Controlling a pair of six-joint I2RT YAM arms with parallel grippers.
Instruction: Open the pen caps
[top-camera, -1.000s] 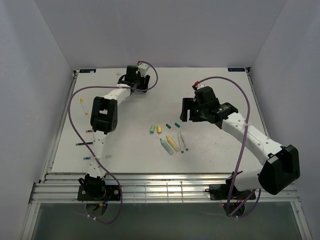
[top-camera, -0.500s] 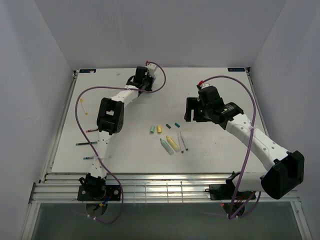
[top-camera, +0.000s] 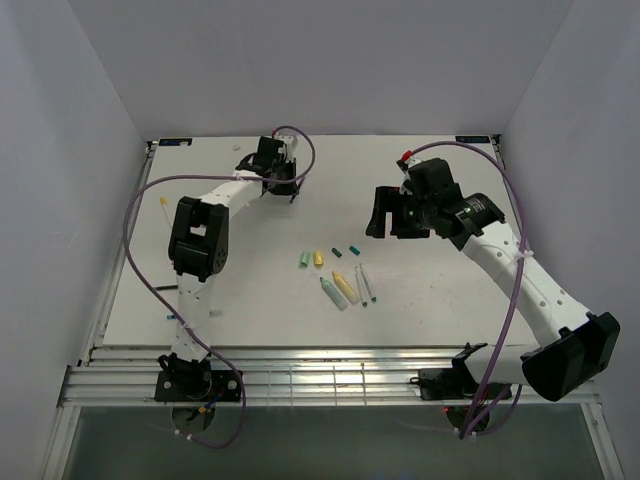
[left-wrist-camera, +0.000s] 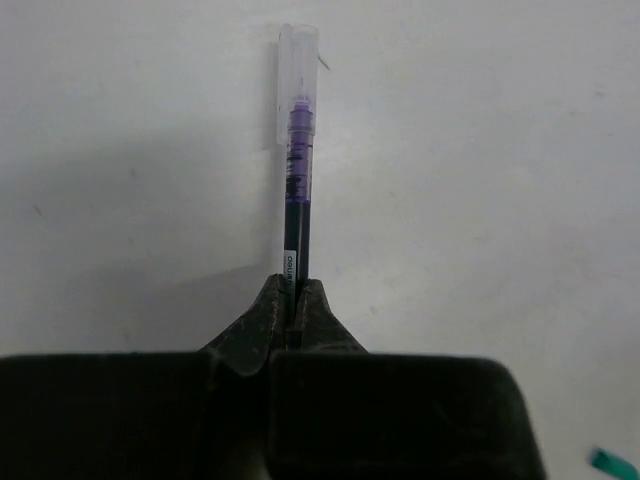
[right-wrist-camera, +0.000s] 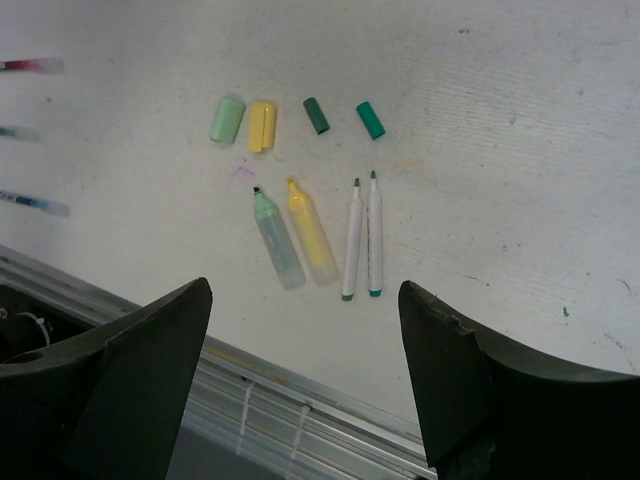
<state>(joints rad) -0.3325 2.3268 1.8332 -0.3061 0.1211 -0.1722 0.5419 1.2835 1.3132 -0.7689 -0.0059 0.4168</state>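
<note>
Left wrist: left gripper (left-wrist-camera: 295, 295) jaws newly clamp the purple pen (left-wrist-camera: 297, 170); right gripper (right-wrist-camera: 305, 300) jaws stay apart.

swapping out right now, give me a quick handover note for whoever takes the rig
Left gripper: shut on the purple pen at the far end of the table, its clear cap still on.
Right gripper: open, empty, above mid-table.
Done: pale green cap, yellow cap, dark green cap and teal cap lie in a row, off; their four pens beside them.
Left: pull the clear cap; three more pens at the left edge are too blurred to judge.
</note>
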